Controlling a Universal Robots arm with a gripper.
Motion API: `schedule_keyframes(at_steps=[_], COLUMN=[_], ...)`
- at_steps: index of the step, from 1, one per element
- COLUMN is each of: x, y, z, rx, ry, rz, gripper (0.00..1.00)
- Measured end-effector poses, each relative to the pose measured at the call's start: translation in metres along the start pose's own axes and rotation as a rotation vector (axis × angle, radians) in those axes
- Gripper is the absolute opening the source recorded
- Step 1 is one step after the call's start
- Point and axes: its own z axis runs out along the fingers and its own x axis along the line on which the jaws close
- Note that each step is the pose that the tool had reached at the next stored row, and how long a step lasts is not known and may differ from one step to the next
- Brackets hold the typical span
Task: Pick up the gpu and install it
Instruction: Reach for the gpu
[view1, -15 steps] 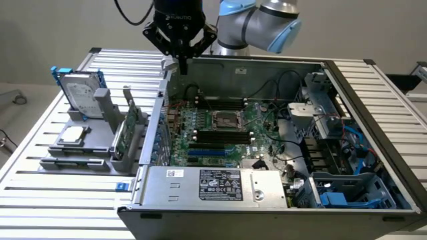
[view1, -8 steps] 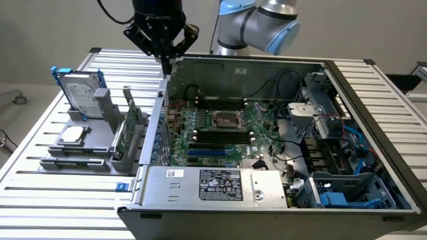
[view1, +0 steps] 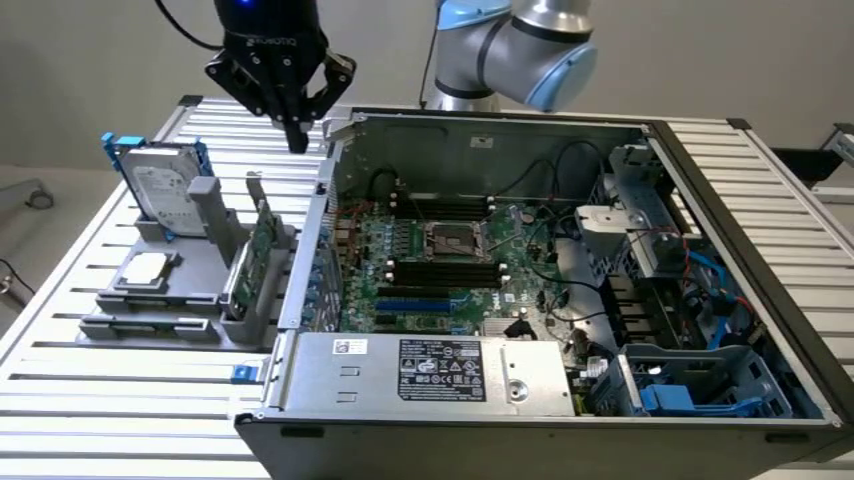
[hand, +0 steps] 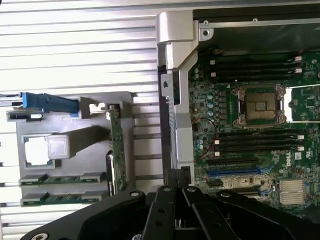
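Observation:
The gpu (view1: 254, 262) stands on edge in a slot of the grey holder (view1: 160, 325), at the exterior view's left of the open computer case (view1: 481, 125). Its green board faces the case and its silver bracket points up. In the wrist view the gpu (hand: 118, 150) shows edge-on as a thin green strip. My gripper (view1: 296, 140) hangs shut and empty above the table, beyond the gpu's far end and close to the case's corner. Its black fingers (hand: 167, 200) meet over the case wall in the wrist view.
A silver hard drive in a blue frame (view1: 163, 188) and a small square processor chip (view1: 147, 268) share the holder. Inside the case lie the motherboard (view1: 441, 262) with its blue slot (hand: 240, 171), the power supply (view1: 427, 372) and cables at the exterior view's right.

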Motion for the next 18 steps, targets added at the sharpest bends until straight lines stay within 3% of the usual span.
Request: schedule_keyframes(at_steps=[11, 18], x=[0.049, 0.065], y=[-0.0037, -0.0049], z=[0.0067, 0.0125], rx=[0.0125, 0.0193], ry=[0.0019, 0.0026], rz=[-0.002, -0.023], gripper=[0.11, 0.11])
